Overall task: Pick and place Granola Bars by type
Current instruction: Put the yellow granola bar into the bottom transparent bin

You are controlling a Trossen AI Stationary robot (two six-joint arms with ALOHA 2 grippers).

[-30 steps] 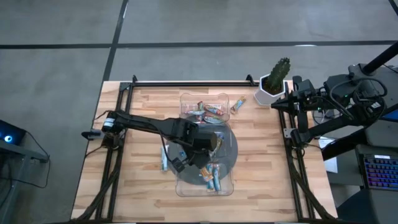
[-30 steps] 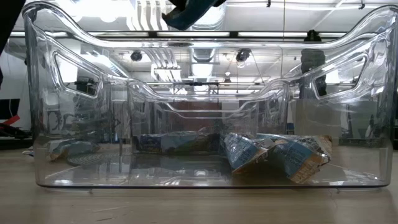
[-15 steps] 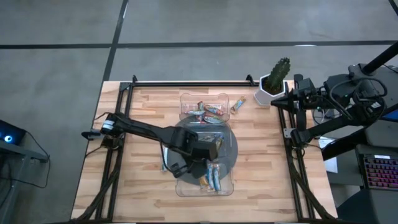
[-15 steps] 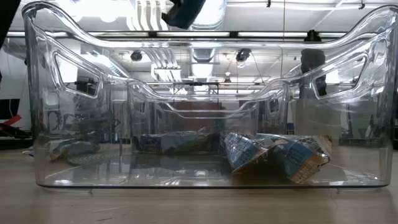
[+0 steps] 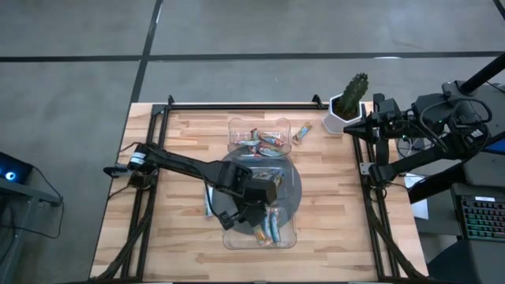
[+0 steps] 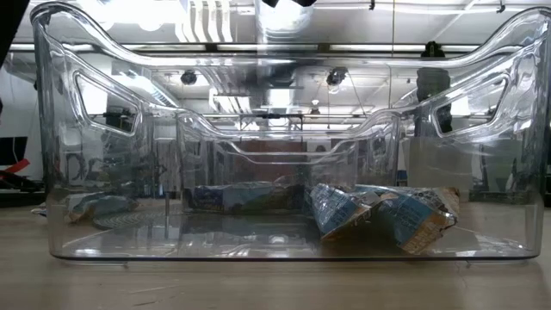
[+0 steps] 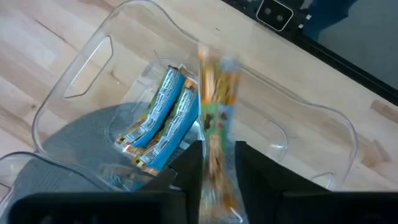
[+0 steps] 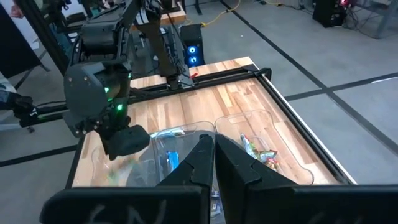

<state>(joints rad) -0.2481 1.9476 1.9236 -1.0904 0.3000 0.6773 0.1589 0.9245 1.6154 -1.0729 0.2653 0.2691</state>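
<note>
Clear plastic tray [image 5: 290, 229] sat under our left tool [image 5: 251, 213], which had moved over its near compartment and begun parting; a dark multicoloured bar [image 7: 219, 118] blurred between its fingers, seemingly dropping beside the blue bars [image 7: 163, 118]; our right tool [image 8: 213, 152] waited off the table, pressed together.

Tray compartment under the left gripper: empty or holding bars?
Holding bars: two light blue granola bars lie side by side on its floor, in the left wrist view, beneath the left gripper.

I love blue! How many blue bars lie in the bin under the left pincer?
2, side by side in the clear tray: one light blue granola bar, another. Others may be hidden.
</note>
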